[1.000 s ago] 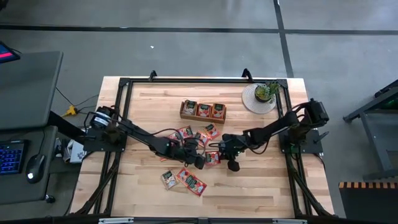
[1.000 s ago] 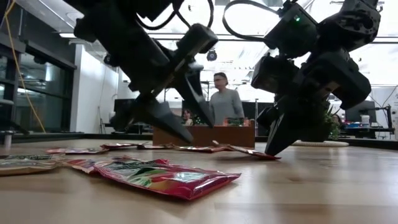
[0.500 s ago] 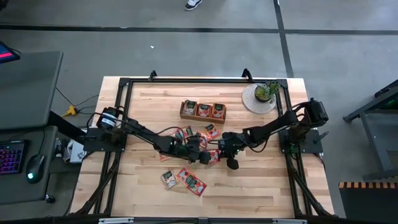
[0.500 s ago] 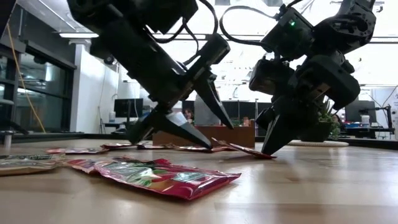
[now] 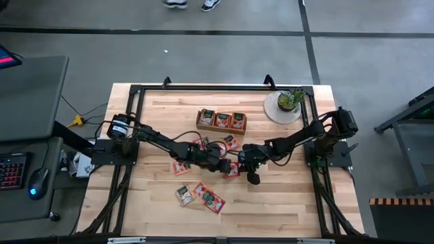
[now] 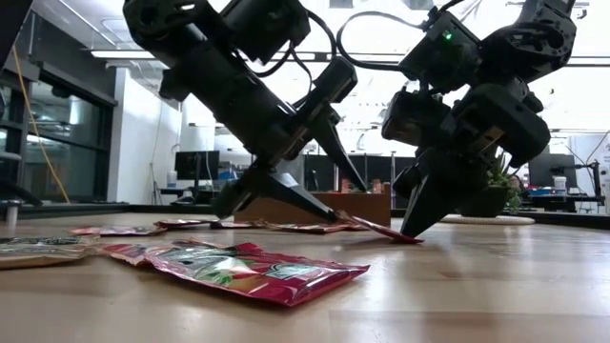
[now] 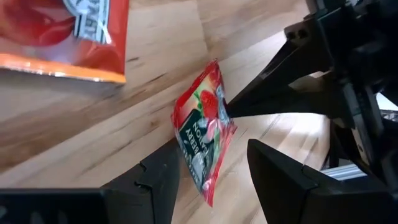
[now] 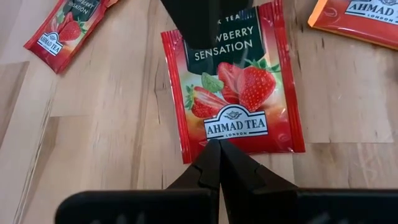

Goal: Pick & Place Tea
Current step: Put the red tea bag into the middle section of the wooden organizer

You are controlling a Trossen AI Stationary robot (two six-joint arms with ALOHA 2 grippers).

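Note:
The tea is small flat sachets, scattered on the table. One red strawberry sachet point(image 8: 236, 93) sits between both grippers at the table's middle point(image 5: 232, 171). My right gripper point(image 8: 218, 144), reaching in from the right point(image 5: 239, 165), is shut on its edge. My left gripper point(image 7: 212, 149) comes from the left point(image 5: 226, 163) and is open, one finger on each side of the same sachet point(image 7: 202, 134). I cannot tell whether those fingers touch it. More red sachets lie flat around them point(image 5: 201, 195) point(image 5: 180, 167) point(image 5: 229, 142). My right gripper pinches the red sachet between its two shut fingers at the middle of the edge below the brand print point(image 8: 239, 138). The fingers slant down from the table's right side. In the left wrist view the sachet stands tilted up off the wood point(image 7: 219, 102).
The long wooden tray point(image 5: 222, 120) with sachets in its compartments stands beyond the grippers. A potted plant point(image 5: 289, 100) on a round mat sits at the far right corner. Two red sachets lie near the front edge point(image 6: 243, 270). Bare wood lies to the near right.
My left gripper has moved toward the table's right and a little toward its far edge, closing on the right gripper until its open fingers straddle the sachet. The right gripper and its sachet have stayed in place.

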